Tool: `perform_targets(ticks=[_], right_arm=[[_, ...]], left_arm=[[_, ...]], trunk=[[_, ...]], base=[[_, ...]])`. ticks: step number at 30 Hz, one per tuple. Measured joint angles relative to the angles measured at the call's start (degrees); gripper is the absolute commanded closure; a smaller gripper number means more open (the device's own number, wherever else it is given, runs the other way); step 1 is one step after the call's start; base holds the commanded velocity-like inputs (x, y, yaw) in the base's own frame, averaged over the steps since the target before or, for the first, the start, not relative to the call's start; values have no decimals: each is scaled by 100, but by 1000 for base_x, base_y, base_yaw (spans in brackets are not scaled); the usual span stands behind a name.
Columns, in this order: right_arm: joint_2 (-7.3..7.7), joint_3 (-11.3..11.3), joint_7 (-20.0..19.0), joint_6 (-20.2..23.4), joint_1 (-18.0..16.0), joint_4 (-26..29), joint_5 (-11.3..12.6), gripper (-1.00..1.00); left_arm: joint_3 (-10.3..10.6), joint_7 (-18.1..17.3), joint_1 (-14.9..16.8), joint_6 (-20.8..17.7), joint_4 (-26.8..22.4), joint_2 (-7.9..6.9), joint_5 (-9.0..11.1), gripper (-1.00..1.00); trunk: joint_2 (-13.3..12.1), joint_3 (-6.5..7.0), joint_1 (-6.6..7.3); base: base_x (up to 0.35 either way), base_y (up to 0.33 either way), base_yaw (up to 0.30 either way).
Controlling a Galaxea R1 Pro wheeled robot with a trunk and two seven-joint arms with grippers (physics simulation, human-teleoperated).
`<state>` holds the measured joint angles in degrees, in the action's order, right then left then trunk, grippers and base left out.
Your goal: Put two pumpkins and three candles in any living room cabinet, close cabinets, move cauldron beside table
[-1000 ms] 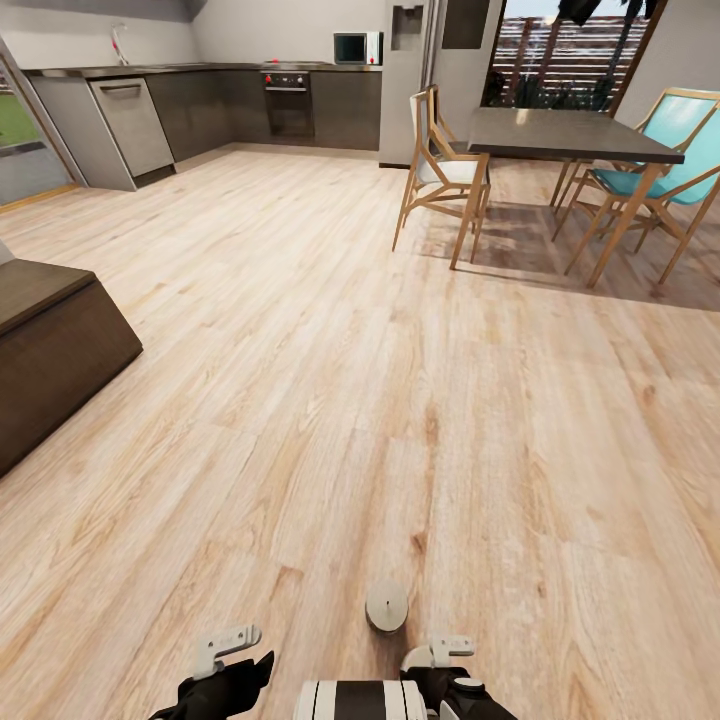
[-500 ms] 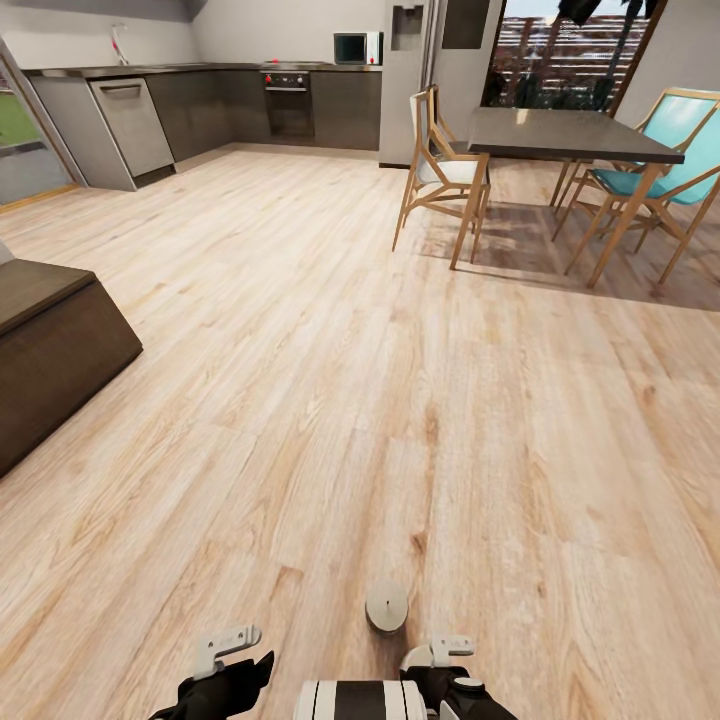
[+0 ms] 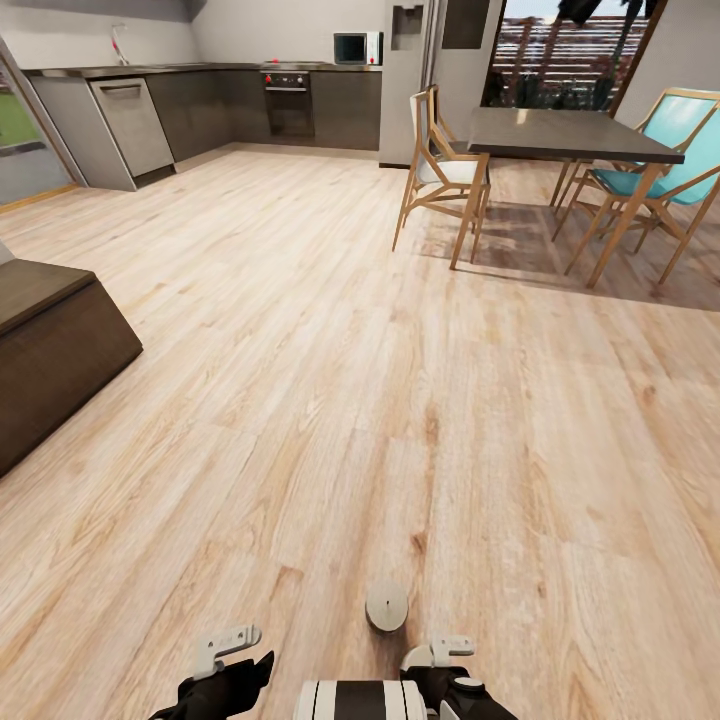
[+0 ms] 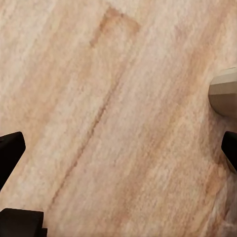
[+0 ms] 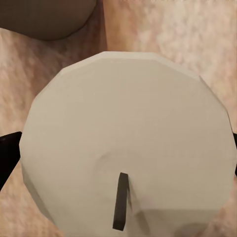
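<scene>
A beige candle stands on the light plank floor just ahead of my base, and it also shows as the candle in the left wrist view. My right gripper points straight down over a second candle, whose top and dark wick sit between the open fingers. The first candle lies just beyond it. My left gripper hangs open over bare floor. The end of the dark brown cabinet stands at the left. The pumpkins, the cauldron and the coffee table are out of view.
A dark dining table with wooden chairs and teal chairs stands at the far right. The grey kitchen units line the back wall. Wide plank floor lies between.
</scene>
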<state>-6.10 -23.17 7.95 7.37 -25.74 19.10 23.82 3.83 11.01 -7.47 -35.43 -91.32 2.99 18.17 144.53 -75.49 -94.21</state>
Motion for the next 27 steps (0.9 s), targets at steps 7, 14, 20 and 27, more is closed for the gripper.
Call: perform_targets(ticks=[7,14,20,27], right_arm=[[2,0,-1,0,-1,1,-7,100],[6,2,-1,0,-1,3,-7,100],[14,20,4,1,-1,0,-7,100],[76,593,14,24,-2,-6,-24,100]], left_arm=[[0,-1,0,-5,0,0,2,-100],[0,0,0,-8,0,0,-3,-100],[0,0,0,-9,0,0,-2,-100],[0,0,0,-9,0,0,-2,-100]], trunk=[[-2,44,5],[-12,199,24],[-20,332,39],[-29,487,57]], base=[[0,0,0],[0,0,0],[0,0,0],[0,0,0]])
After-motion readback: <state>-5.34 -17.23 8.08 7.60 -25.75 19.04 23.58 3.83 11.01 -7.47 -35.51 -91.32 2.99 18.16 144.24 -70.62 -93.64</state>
